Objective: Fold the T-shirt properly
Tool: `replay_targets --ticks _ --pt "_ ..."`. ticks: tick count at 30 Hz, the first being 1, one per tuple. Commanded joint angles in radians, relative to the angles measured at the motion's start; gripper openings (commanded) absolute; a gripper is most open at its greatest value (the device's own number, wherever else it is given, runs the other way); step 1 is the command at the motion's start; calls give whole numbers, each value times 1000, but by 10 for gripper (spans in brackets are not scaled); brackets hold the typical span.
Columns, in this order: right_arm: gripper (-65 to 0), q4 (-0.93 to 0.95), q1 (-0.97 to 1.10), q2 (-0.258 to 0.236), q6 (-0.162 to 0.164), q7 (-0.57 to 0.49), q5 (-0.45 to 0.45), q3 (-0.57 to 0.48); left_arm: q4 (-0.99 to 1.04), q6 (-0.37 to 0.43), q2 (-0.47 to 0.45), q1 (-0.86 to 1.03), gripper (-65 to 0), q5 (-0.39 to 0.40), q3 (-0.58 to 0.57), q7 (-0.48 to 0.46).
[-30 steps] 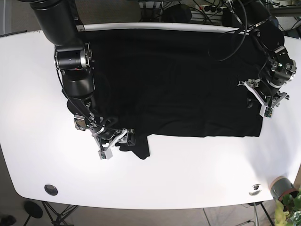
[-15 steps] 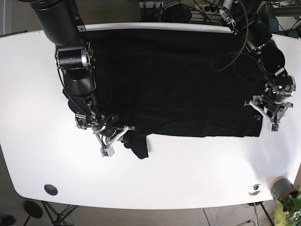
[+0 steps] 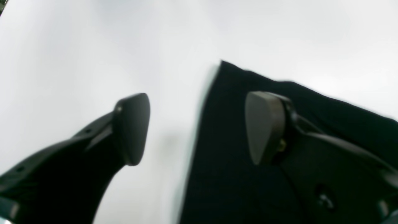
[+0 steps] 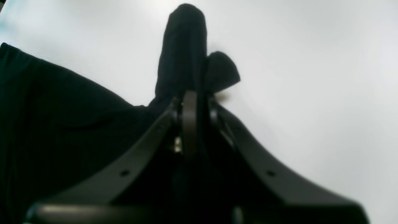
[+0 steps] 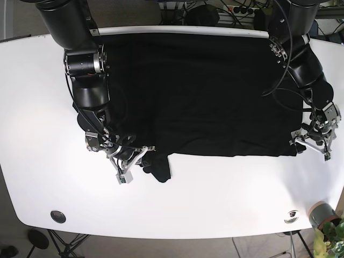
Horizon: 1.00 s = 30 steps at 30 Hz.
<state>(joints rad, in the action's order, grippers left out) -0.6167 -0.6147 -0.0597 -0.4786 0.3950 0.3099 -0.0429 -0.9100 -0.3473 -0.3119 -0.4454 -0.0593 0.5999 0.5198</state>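
Shirt status: black T-shirt (image 5: 199, 91) lies spread over the far half of the white table (image 5: 226, 193), long axis running 3-to-9 in the base view, near hem parallel to the table's front edge.

Right gripper (image 5: 131, 161) at the shirt's 7 o'clock corner, jaws together and clamped on a bunched tail of fabric; right wrist view shows the cloth pinched between the pads and poking out toward 12.

Left gripper (image 5: 313, 146) at the 4 o'clock corner, jaws apart. Left wrist view: one finger (image 3: 132, 127) over bare table, the other finger (image 3: 264, 124) over cloth, shirt edge running between them and the corner tip just beyond, toward 12. Can't tell whether the pads touch the surface; frame is blurred.

Key relation: the corner lines up with the open left jaws, so a close on it should catch it. Then both arms hold the near hem.

Front half of table is bare white. Round disc (image 5: 58, 216) at 7, another fitting (image 5: 292, 216) and a plant pot (image 5: 322, 215) at 5, well apart from the shirt.
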Motion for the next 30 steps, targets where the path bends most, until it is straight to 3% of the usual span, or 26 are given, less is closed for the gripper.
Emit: replay_targets --ticks 1,6,11,16,21,30 --pt "-629 -29 -38 -2 -10 -17 11 4 70 -2 -31 -48 -181 11 -1 -49" --pt "-629 -29 -37 -4 -10 -15 16 5 249 -2 -62 -108 -181 13 -1 -96" --pt "-629 -29 -37 -4 -10 -15 18 7 403 -3 -66 -149 -179 8 -1 -200" --pt "-629 -29 -38 -4 -10 -15 21 7 435 -5 -62 -171 -183 11 -50 -204" --pt "-629 -29 -38 -4 -10 -15 21 7 435 -83 -40 -171 -185 13 -137 -204" --pt "-629 -29 -38 -4 -10 -15 19 7 432 -106 -25 -151 -186 13 -140 -203"
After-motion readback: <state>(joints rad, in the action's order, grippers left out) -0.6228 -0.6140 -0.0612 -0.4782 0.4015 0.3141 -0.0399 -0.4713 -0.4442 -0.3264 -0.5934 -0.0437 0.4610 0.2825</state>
